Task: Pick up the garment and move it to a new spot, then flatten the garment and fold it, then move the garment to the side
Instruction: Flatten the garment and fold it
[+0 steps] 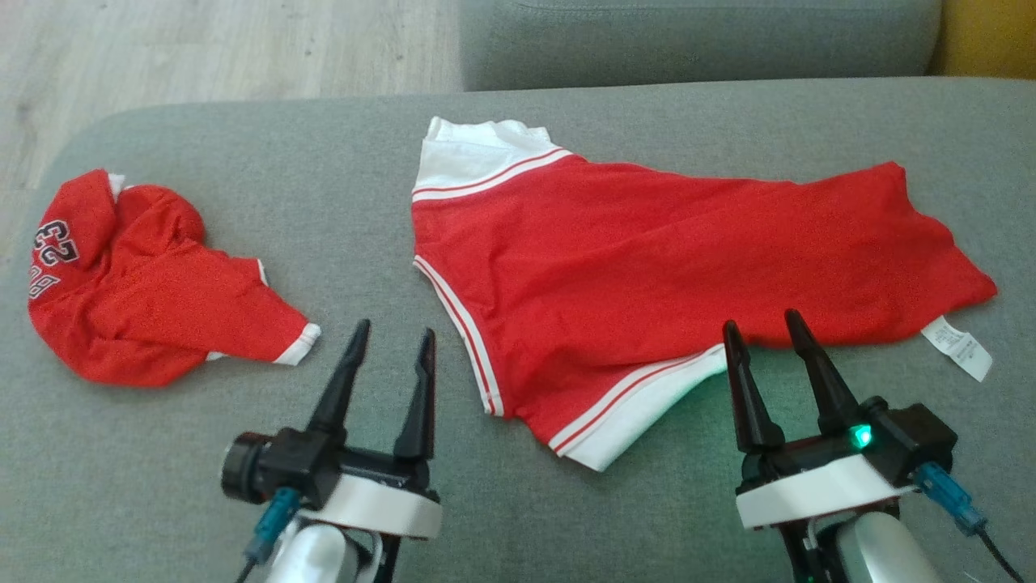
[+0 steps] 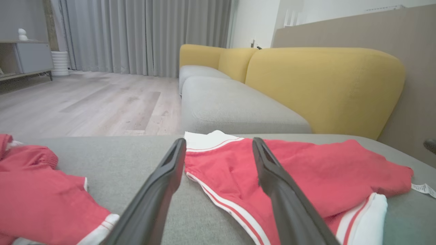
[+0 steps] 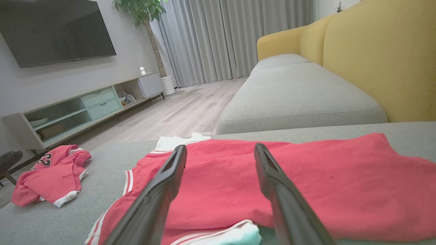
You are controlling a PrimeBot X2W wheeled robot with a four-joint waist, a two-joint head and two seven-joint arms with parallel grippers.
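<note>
- Head view: red garment [image 1: 647, 267] lies spread on the grey sofa cushion [image 1: 243, 162], with a white label [image 1: 959, 346] sticking out at its right end.
- A crumpled red top [image 1: 137, 283] marked 23 sits well apart, far left.
- Both open and empty: left hand [image 1: 396, 326] over bare cushion just left of the garment, right hand [image 1: 761, 318] with tips at its near edge.
- Left wrist view: fingers spread, garment's striped edge seen between them, yellow backrest [image 2: 323, 85] behind.
- Right wrist view: fingers apart over the garment, nothing gripped.
</note>
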